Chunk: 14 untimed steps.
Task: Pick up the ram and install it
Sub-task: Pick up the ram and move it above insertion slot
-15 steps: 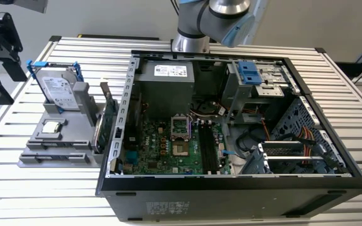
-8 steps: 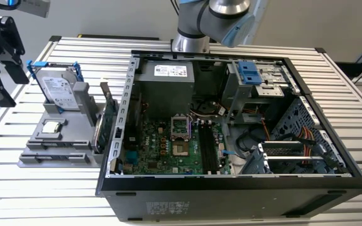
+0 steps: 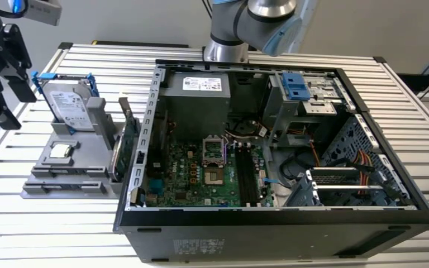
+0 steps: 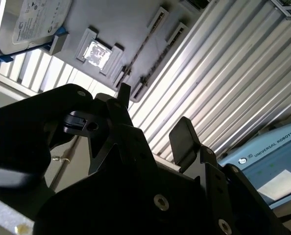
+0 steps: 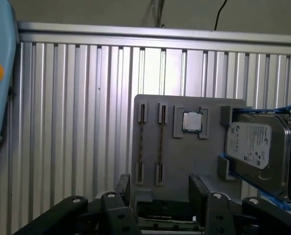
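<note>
White printed labels on hard drive (image 3: 71,106), power supply (image 3: 196,106): print too small to read; lettering on blue pendant (image 4: 278,161).

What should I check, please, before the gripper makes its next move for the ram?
1. The gripper is open with nothing between its fingers: ok.
2. The ram sits in its slot of the gray holder: ok; a second stick sits beside it.
3. The gripper is lined up with the ram: cannot tell; it hangs apart from the holder.
4. The memory slots on the motherboard are free: ok, they look empty.
5. The case is open from above: ok.
6. The slot latches are open: cannot tell.
</note>
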{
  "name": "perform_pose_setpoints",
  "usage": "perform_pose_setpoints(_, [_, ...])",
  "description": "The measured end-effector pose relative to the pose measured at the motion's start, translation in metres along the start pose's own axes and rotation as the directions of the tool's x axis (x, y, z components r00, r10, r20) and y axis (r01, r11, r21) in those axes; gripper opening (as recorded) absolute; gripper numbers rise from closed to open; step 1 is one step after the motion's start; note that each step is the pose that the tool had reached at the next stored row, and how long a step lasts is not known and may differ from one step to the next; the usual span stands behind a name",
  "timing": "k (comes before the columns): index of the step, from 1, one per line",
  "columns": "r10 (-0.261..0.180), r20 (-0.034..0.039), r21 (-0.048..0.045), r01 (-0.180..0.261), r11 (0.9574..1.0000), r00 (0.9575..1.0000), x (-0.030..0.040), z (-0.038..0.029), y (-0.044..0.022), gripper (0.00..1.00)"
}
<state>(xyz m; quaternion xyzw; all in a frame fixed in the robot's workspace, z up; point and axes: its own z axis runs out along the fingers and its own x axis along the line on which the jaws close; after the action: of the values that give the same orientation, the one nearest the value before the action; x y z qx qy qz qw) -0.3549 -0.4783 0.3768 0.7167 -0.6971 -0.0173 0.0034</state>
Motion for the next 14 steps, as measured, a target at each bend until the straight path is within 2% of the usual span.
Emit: perform_pose_setpoints(14, [0.001,-0.0003,0.0002,-0.001,1.0000,1.0000,-0.0001,0.0067,-0.0001,1.00])
